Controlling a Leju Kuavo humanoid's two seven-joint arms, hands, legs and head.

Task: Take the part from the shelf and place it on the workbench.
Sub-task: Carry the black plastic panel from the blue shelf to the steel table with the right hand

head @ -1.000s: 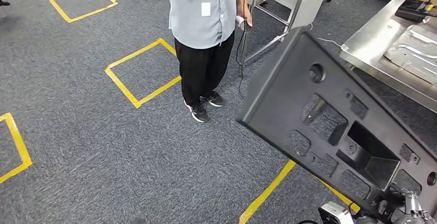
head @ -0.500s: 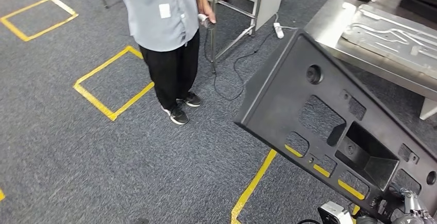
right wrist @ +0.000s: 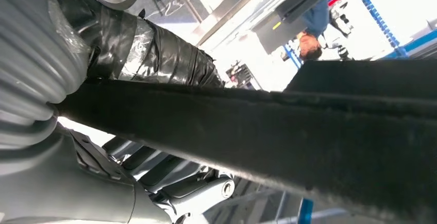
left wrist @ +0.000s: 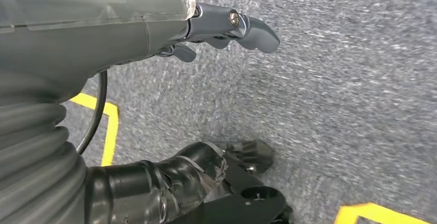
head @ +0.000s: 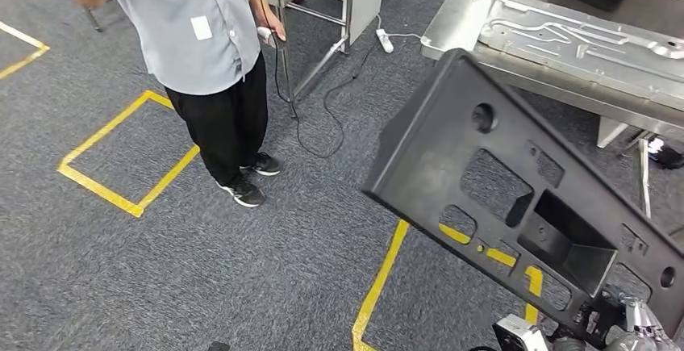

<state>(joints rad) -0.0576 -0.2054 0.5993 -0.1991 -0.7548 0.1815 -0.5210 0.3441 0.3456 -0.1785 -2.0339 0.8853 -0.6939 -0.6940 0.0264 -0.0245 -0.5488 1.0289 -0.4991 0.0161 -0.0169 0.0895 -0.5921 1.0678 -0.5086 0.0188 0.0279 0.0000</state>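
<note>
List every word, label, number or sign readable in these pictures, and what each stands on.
No text can be read.
White tag on the person's grey shirt: too small to read, looks blank.
Black part held by the right hand: no readable marking.
Metal panel on the workbench: no lettering shows.
Yellow floor tape: plain lines, no characters.
</note>
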